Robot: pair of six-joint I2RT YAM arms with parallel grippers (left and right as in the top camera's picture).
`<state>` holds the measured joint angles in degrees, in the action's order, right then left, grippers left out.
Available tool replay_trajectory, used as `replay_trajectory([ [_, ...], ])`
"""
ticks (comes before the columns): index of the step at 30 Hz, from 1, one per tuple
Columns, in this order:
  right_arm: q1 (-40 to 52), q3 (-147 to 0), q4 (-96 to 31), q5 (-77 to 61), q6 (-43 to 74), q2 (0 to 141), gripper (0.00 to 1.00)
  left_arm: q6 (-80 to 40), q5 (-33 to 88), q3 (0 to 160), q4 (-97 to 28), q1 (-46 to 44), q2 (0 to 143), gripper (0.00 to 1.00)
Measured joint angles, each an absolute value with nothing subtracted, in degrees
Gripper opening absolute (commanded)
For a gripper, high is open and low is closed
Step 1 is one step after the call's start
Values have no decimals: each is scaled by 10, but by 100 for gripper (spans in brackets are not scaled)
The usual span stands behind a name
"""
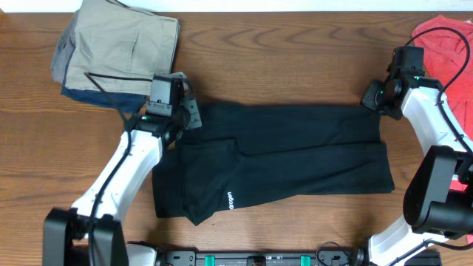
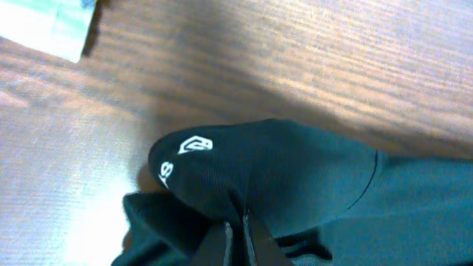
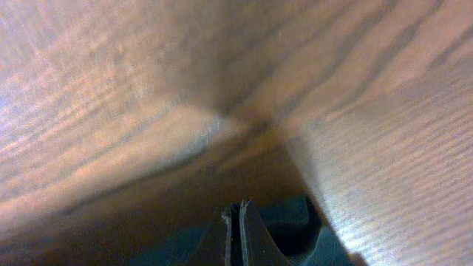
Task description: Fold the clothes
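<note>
Black soft-fabric short-sleeved T-shirt (image 1: pixel 295 151) lies partly folded on brown wooden worktop (image 1: pixel 295 66), stretched between both pairs of fingers. Left fingers (image 2: pixel 238 242) pinched shut on a bunched fold at its edge. Right fingers (image 3: pixel 238 233) closed narrow, gripping the opposite corner.

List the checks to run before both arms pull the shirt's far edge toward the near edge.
1. Left gripper pinching shirt: ok.
2. Right gripper pinching shirt: ok, fabric at closed fingertips.
3. Both grips on the far edge: ok.
4. Shirt lying flat: not ok, bunched near the lettering.
5. Khaki pile and red cloth off the shirt: ok.
</note>
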<state>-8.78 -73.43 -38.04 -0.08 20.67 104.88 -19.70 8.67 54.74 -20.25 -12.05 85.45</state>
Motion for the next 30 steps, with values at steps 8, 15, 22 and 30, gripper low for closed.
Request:
replay_trajectory([
  [8,-88,-734,-434,-7,225,1048,1,-197,87,547,-306,-121,806,6],
  [15,-88,-734,-479,-7,259,1012,1,-197,88,547,-382,-121,771,6],
  [22,-89,-733,-533,1,266,931,1,-197,88,547,-459,-121,770,6],
  [30,-93,-733,-598,35,281,905,1,-199,89,547,-555,-121,770,6],
])
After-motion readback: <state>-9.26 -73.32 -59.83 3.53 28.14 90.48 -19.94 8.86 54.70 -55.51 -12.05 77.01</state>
